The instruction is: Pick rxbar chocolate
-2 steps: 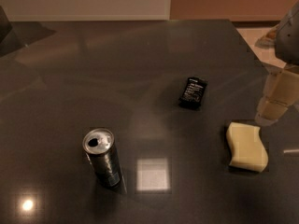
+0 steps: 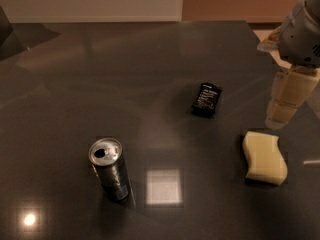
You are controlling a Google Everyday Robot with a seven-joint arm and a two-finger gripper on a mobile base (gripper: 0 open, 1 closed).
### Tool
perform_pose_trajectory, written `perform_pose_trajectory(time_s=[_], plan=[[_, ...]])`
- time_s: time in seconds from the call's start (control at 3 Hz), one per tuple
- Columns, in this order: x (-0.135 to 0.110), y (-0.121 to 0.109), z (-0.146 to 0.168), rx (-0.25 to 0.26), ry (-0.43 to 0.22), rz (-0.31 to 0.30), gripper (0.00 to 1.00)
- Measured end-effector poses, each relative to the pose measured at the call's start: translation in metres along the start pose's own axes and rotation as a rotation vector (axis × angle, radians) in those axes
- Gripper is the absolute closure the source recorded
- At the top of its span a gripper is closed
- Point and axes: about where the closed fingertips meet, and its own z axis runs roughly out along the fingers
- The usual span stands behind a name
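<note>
The rxbar chocolate (image 2: 207,98) is a small flat black wrapper with white print, lying on the dark table (image 2: 125,74) right of centre. My gripper (image 2: 282,111) hangs at the right edge of the view, above the table and to the right of the bar, apart from it. It holds nothing that I can see. The gripper's pale fingers (image 2: 290,91) point down toward the table, just above the sponge.
A wavy pale yellow sponge (image 2: 265,157) lies at the right front, below the gripper. A dark metal drink can (image 2: 109,168) stands upright at the left front. The table's far edge meets a light wall. Bright light reflections show on the table front.
My gripper has moved slightly left and inward over the table toward the bar. The bar, can and sponge have not moved.
</note>
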Motion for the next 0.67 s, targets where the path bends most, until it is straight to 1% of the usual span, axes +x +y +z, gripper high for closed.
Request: perform_pose_trajectory(time_s=[0.33,0.67], plan=[[-0.01,-0.024,0.027,-0.065,-0.017,-0.111,0.0],[-0.024,-0.045,0.055,-0.103,-0.054,-0.256,0.0]])
